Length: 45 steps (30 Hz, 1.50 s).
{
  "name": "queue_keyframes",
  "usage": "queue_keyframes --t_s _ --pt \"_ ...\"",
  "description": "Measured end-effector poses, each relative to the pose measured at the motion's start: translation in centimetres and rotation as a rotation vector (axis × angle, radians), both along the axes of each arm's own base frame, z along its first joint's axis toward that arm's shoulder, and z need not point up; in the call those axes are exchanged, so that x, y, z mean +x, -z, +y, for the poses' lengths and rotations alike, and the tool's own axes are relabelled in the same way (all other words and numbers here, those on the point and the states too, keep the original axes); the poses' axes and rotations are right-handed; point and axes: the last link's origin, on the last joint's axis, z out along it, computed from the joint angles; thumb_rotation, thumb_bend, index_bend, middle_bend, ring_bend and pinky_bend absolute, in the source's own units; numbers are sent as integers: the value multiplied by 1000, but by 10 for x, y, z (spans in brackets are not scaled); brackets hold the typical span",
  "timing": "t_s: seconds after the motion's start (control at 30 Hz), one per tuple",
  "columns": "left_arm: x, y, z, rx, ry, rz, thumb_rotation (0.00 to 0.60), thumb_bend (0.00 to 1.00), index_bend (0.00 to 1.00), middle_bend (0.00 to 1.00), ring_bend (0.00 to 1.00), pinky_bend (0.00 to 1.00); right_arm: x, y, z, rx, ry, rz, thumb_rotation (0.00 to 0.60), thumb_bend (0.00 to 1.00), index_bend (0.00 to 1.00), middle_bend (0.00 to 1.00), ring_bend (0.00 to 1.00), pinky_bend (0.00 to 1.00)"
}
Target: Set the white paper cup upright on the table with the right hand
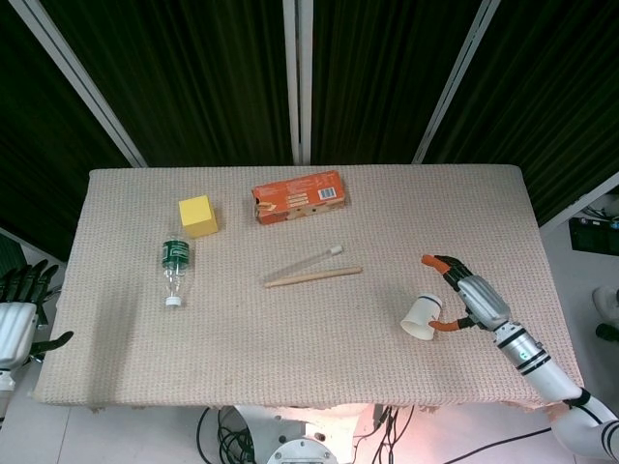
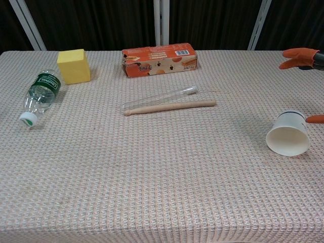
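Observation:
The white paper cup [image 1: 423, 316] lies on its side at the right of the table, its open mouth [image 2: 288, 140] turned toward the front edge. My right hand [image 1: 467, 295] is just right of it with fingers spread and nothing in its grasp. Its orange thumb tip [image 2: 315, 119] sits against or very near the cup's base, while the other fingertips [image 2: 298, 55] stand well above and behind the cup. My left hand [image 1: 19, 307] hangs off the table's left edge, holding nothing, with its fingers apart.
A wooden stick [image 1: 313, 276] and a clear tube [image 1: 314, 257] lie mid-table. An orange carton [image 1: 299, 196] and a yellow block [image 1: 196, 215] sit at the back. A plastic bottle [image 1: 173, 272] lies at the left. The table's right edge [image 1: 551, 290] is close to my right hand.

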Motion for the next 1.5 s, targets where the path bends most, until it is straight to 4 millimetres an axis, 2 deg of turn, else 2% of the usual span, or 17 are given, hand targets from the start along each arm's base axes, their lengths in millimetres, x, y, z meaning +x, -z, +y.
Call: queue_keyframes --t_s 0.27,0.4,0.5,0.67,0.93,1.3,1.5 --pt "0 -1 0 -3 -2 -2 600 33 0 0 0 0 34 -4 19 -57 -201 496 600 0 0 104 0 0" --pt "0 0 0 -3 -2 -1 600 33 0 0 0 0 48 -2 28 -13 -254 645 600 16 0 124 0 0" --pt "0 0 0 -2 -3 1 600 33 0 0 0 0 51 0 29 -8 -292 733 600 26 0 134 0 0" --pt "0 1 1 -7 -6 1 600 33 0 0 0 0 44 6 24 -16 -328 848 600 26 0 126 0 0" --pt "-1 1 2 -7 -7 2 600 33 0 0 0 0 45 13 21 -22 -334 819 600 33 10 162 0 0" --pt "-2 2 3 -11 -14 7 600 33 0 0 0 0 44 26 18 5 -380 750 600 53 111 242 0 0" --pt "-2 5 4 -21 -17 10 600 33 0 0 0 0 44 30 18 14 -385 718 600 76 208 288 0 0"
